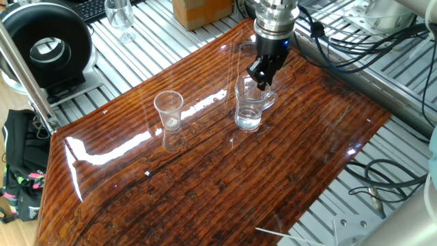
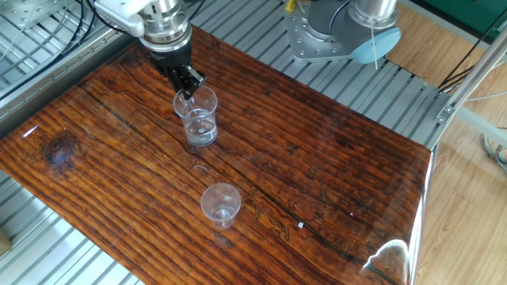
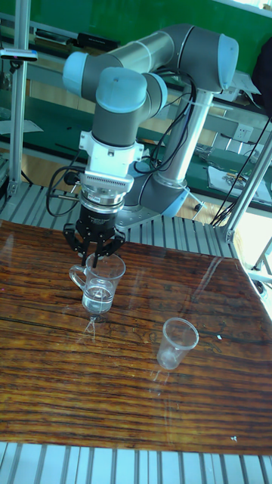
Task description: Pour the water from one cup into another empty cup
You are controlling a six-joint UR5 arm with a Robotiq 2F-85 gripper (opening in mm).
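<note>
The wooden table [image 1: 205, 184] bore the handled glass mug [image 1: 249, 106] and, well apart from it toward the table's middle, the small handleless cup [image 1: 168, 109], both upright. The gripper [image 1: 261, 76] hung directly over the mug's rim at its handle side, fingers drawn close together about the rim; whether they actually gripped the glass could not be told. A little water [image 3: 98, 299] lay in the bottom of the mug.

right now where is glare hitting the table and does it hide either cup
One fixed view: a bright glare streak on the table left of the small cup; both cups readable. The other fixed view: glare only at the near right corner, far from the mug. Tall fixed view: faint sheen, cups clear.
</note>
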